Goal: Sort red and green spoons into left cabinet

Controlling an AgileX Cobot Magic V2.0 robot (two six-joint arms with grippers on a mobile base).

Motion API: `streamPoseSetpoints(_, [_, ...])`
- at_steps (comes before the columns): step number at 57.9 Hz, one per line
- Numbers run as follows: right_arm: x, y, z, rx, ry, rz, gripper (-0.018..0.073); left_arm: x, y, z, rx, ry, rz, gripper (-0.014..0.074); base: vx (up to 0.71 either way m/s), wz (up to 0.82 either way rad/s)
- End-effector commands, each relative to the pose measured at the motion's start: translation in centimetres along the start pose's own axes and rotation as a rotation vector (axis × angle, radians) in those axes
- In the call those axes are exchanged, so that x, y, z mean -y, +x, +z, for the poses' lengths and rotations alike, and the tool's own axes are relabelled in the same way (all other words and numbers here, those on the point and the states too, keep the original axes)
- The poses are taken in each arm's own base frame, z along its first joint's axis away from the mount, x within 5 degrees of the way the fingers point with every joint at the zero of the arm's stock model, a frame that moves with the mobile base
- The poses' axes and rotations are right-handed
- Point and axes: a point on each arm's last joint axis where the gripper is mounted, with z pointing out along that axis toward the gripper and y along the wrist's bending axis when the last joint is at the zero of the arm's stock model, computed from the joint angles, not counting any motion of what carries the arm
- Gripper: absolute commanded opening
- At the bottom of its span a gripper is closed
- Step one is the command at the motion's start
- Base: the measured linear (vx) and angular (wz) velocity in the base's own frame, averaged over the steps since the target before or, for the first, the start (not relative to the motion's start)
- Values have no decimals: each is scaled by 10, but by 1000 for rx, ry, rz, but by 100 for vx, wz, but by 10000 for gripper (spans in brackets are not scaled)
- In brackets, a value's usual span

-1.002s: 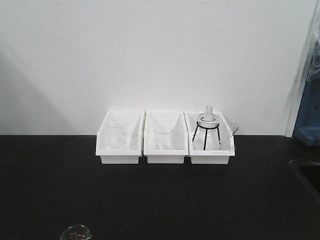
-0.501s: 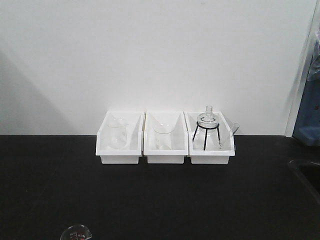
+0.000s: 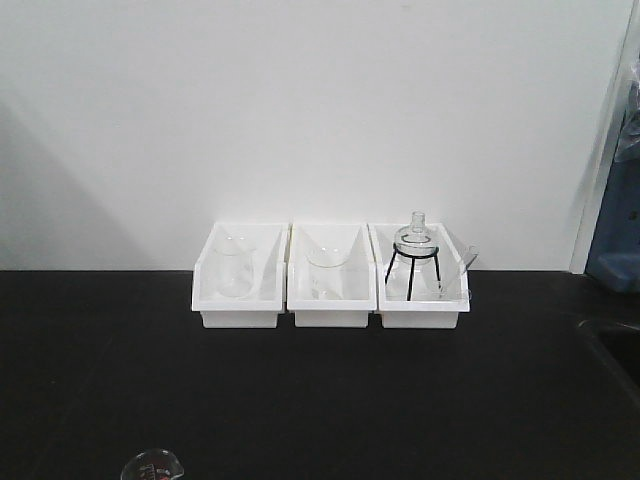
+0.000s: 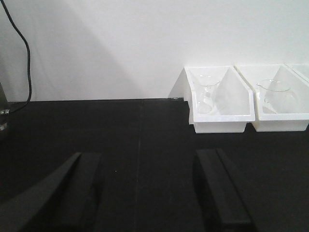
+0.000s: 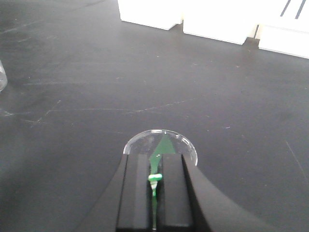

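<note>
In the right wrist view my right gripper (image 5: pixel 154 158) is shut on the green spoon (image 5: pixel 154 179), a thin green strip pinched between the two black fingers. Just beyond the fingertips lies the round rim of a clear glass vessel (image 5: pixel 137 139) on the black table, with a green shape showing inside it. In the left wrist view my left gripper (image 4: pixel 147 162) is open and empty above the bare black tabletop (image 4: pixel 120 125). The red spoon and the grey cabinet are out of view. Neither gripper shows in the front view.
Three white plastic bins (image 3: pixel 240 300) stand in a row against the white wall and hold clear beakers and a flask on a black wire stand (image 3: pixel 413 262). A small beaker (image 3: pixel 152 467) sits at the front edge. A black cable (image 4: pixel 26 58) hangs at the left.
</note>
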Motion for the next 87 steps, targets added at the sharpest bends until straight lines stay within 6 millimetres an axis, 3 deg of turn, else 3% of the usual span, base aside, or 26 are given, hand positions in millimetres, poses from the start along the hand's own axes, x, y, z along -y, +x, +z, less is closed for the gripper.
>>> streamPoseSetpoints(1, [0, -28, -1, 250, 4, -10, -11, 0, -17, -3, 107, 2, -5, 523, 0, 0])
streamPoseSetpoints(28, [-1, -43, 8, 317, 5, -14, -7, 0, -14, 2, 83, 2, -5, 523, 0, 0])
streamPoseSetpoints(64, [3, -92, -24, 547, 66, -99, -6, 1, -8, 3, 11, 5, -13, 523, 0, 0])
streamPoseSetpoints(74, [9, -106, -37, 594, 117, -73, -6, 8, 6, 18, -109, 53, 0, 523, 0, 0])
streamPoseSetpoints(87, [9, -110, -43, 553, 132, -122, -6, 43, 30, 49, -237, 243, 158, 523, 0, 0])
